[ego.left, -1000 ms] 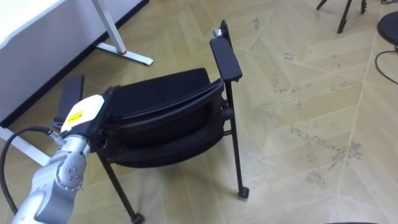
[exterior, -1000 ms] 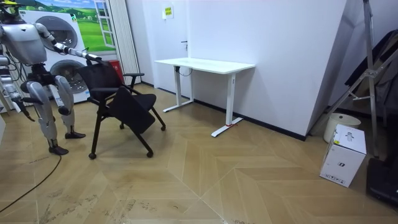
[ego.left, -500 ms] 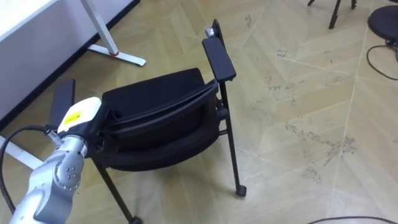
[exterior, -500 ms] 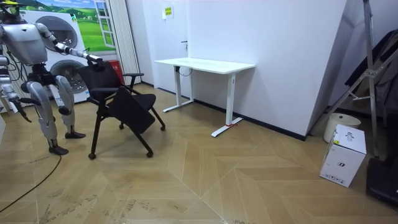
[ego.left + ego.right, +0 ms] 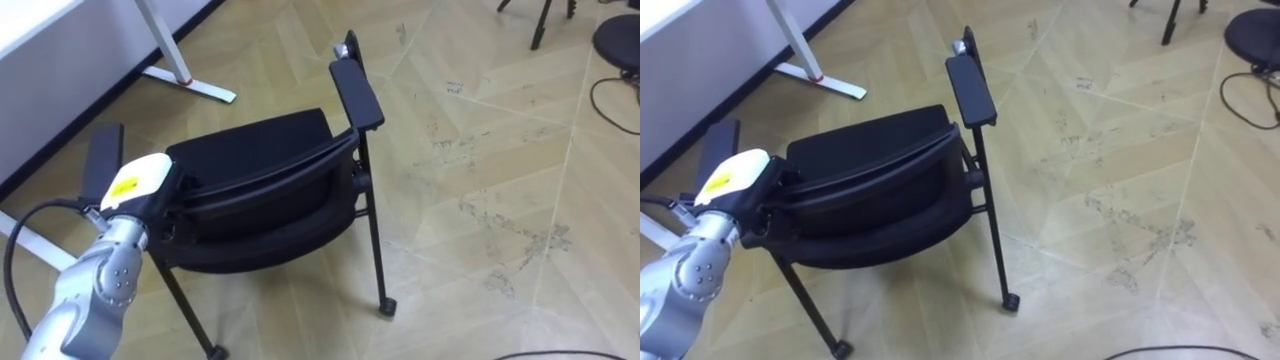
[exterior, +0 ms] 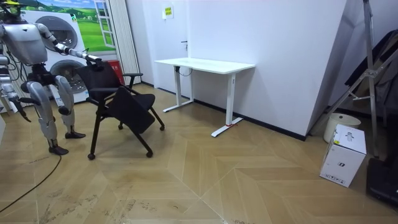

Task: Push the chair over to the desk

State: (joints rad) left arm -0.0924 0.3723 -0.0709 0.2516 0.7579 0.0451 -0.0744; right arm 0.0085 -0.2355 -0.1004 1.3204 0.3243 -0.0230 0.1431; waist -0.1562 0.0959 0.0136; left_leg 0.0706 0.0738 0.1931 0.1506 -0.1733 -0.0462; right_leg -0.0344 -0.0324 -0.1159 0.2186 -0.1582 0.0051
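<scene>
A black chair [image 5: 260, 160] with armrests [image 5: 356, 92] stands tilted on the wooden floor just in front of me. My left hand [image 5: 135, 182] lies on the left end of the backrest's top edge, its dark fingers curled over that edge. In the room view I stand behind the chair [image 6: 121, 102], at the room view's left, with my left arm stretched out to its back. My right hand [image 6: 20, 107] hangs low at my side, away from the chair, holding nothing.
A white desk [image 6: 205, 64] stands against the wall beyond the chair, its foot [image 5: 190, 85] close to the chair's left. A washing machine [image 6: 65, 59] is behind me. A dark stool [image 5: 620, 40] and a cable [image 5: 605, 100] lie far right. A white box [image 6: 344, 155] stands at the room view's right.
My left hand's fingers have curled onto the backrest's top edge. The eye view has shifted slightly. The chair has hardly moved.
</scene>
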